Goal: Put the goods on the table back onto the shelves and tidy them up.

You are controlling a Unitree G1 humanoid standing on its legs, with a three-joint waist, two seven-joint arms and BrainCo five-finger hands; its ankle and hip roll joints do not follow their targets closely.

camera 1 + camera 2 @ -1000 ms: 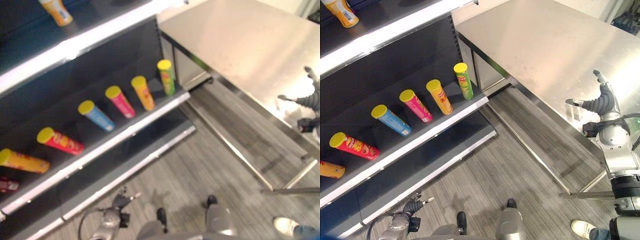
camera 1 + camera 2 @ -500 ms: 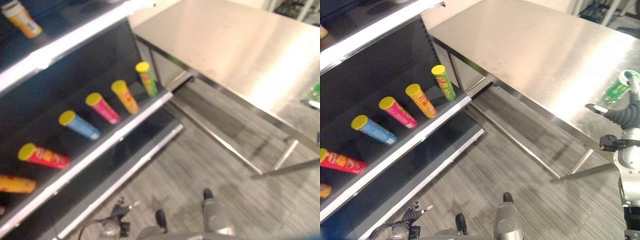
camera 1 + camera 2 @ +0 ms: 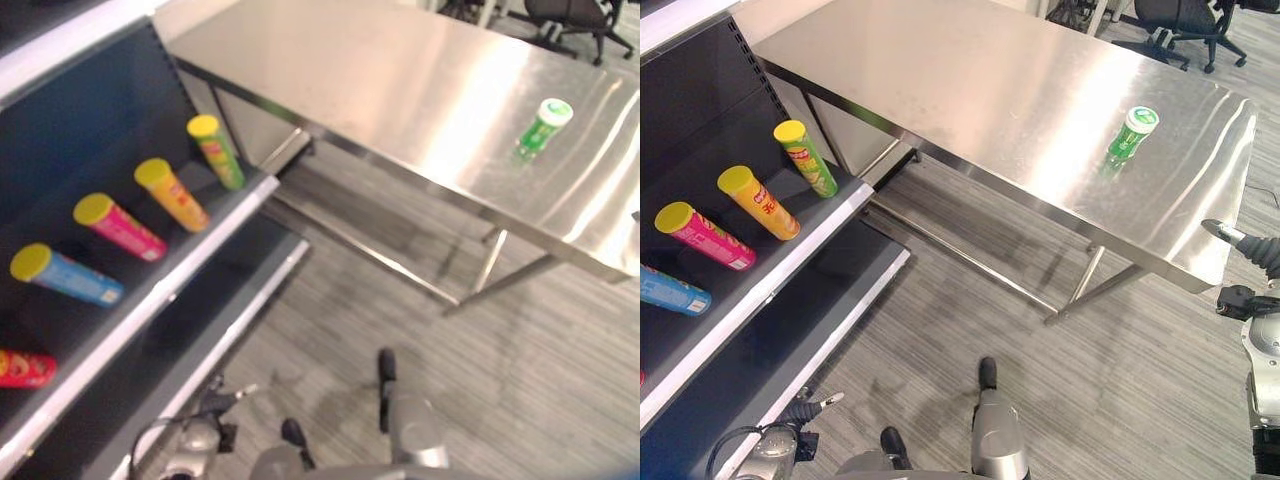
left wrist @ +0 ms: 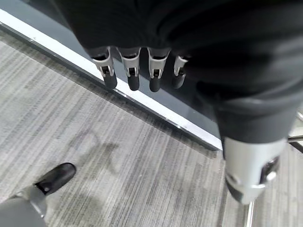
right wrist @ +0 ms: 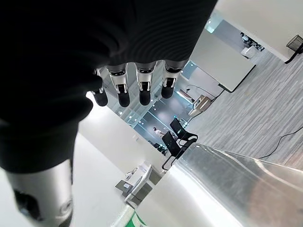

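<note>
Mock retail aisle inside an office: dark shop shelving (image 3: 790, 300) stocked with lidded snack tubes (image 3: 758, 203), beside a stainless-steel table (image 3: 970, 95), on grey carpet flooring (image 3: 970, 310), with wheeled office chairs (image 3: 1185, 22) beyond the table.

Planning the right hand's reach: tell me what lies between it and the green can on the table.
Nothing visible. The green can stands alone on the table; the right hand is off the table's near corner, with bare steel between them.
</note>
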